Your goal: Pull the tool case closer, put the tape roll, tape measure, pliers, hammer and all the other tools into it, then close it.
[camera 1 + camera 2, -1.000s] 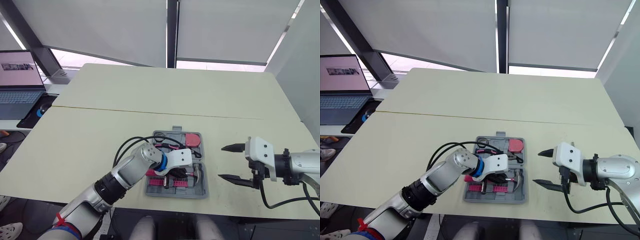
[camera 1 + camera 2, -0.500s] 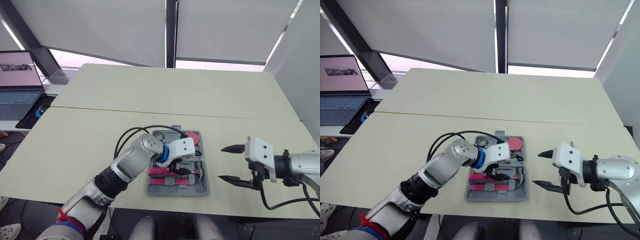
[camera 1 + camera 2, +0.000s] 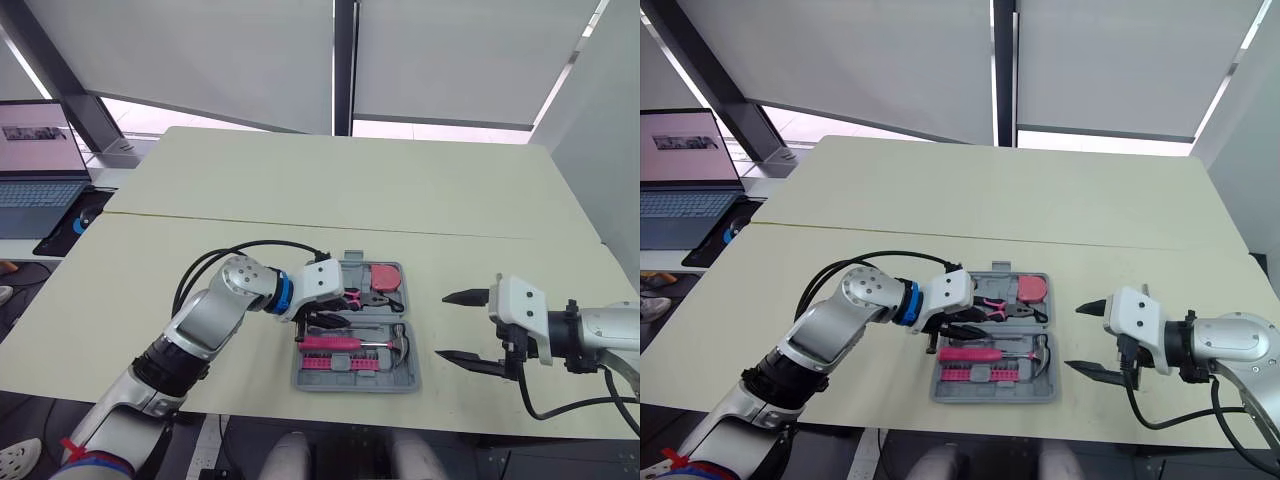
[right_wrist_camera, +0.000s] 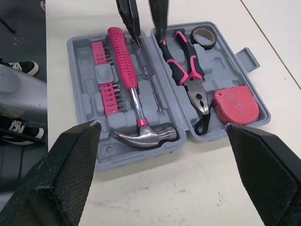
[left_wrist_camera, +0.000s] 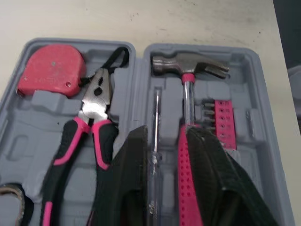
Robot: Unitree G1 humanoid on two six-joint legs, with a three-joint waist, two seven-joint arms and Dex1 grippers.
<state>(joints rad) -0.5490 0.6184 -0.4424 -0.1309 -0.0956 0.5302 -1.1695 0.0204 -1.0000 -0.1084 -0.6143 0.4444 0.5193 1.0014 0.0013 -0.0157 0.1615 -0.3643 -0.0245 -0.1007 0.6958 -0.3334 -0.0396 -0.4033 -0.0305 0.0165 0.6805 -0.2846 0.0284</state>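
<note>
**Tool case and both grippers.** The tool case (image 3: pixel 400 376) lies open and flat near the front edge of the pale table (image 3: pixel 400 190), between your two grippers. It is grey moulded plastic with rounded corners and shaped recesses.

Your left wrist view resolves the contents:
- a red, rounded tape measure (image 5: pixel 49 70);
- pliers (image 5: pixel 94 117) with a bare steel nose and pink-and-black grips;
- a hammer (image 5: pixel 190 66) with a polished claw head and a pink dimpled handle;
- a slim, clear-handled screwdriver (image 5: pixel 155 122);
- a pink bit strip (image 5: pixel 222 122).

The right wrist view adds the whole tape roll (image 4: pixel 203 36), a dark ring in the corner recess beside the pliers' grips. The left wrist view cuts it off at its edge.

Your left gripper (image 5: pixel 165 136) hangs over the left part of the case. Its black fingers are narrowly parted in line with the screwdriver and hammer handle, and they grip nothing you can see. Whether they touch the tools cannot be told.

Your right gripper (image 3: pixel 443 325) sits to the right of the case, apart from it. Its textured wedge fingers (image 4: pixel 61 183) are spread wide and empty.
</note>
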